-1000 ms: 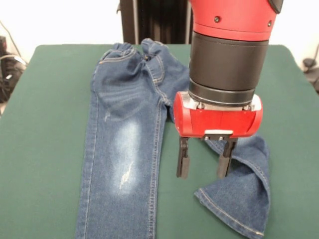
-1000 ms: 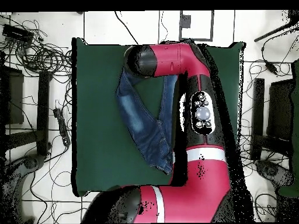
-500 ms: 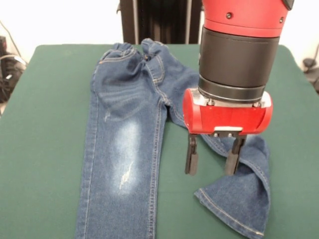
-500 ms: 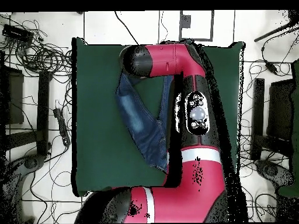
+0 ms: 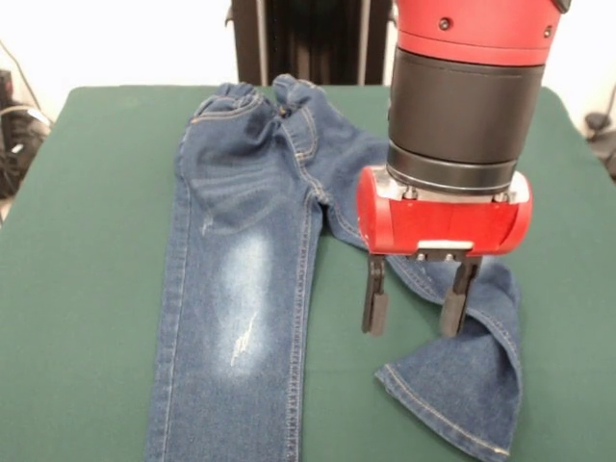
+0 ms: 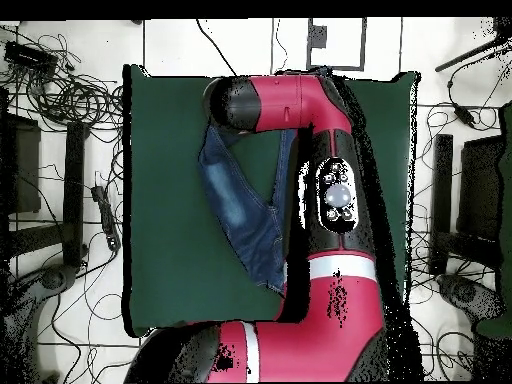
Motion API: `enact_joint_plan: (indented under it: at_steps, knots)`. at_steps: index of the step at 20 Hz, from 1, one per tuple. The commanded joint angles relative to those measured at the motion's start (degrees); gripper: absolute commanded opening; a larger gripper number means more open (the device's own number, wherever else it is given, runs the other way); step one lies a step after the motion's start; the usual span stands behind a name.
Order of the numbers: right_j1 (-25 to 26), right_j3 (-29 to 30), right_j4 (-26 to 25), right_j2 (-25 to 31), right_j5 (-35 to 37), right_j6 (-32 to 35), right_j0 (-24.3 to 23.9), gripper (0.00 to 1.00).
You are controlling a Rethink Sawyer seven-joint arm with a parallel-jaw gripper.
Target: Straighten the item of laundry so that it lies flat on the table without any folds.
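Observation:
The item of laundry (image 5: pixel 245 289), a small pair of blue jeans, lies on the green table (image 5: pixel 87 289). In the front view its left leg runs straight down toward the picture's bottom edge. Its right leg bends outward and folds back on itself, ending in a hem (image 5: pixel 443 419) at lower right. My gripper (image 5: pixel 419 310) hangs open just above that folded leg, two black fingers pointing down, nothing between them. In the overhead view the jeans (image 6: pixel 240 205) show partly, and the red arm (image 6: pixel 335 200) covers the gripper.
A dark frame stands behind the table's far edge (image 5: pixel 298 43). Cables and stands (image 6: pixel 60 150) lie on the floor around the table in the overhead view. Bare green cloth lies on both sides of the jeans.
The gripper has shifted to the right in the front view and slightly higher, over the folded leg. It stays open. The jeans have not moved.

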Motion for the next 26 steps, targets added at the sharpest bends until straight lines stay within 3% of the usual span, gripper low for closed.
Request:
enact_joint_plan:
  at_steps: [1,17,26]
  knots:
    - [4.6,6.8,2.7,0.3,-1.3,13.3,3.0,1.00]
    - [6.7,7.8,8.6,-1.6,-4.5,17.8,5.6,1.00]
    - [8.0,11.8,14.4,-0.8,-8.5,19.9,5.4,1.00]
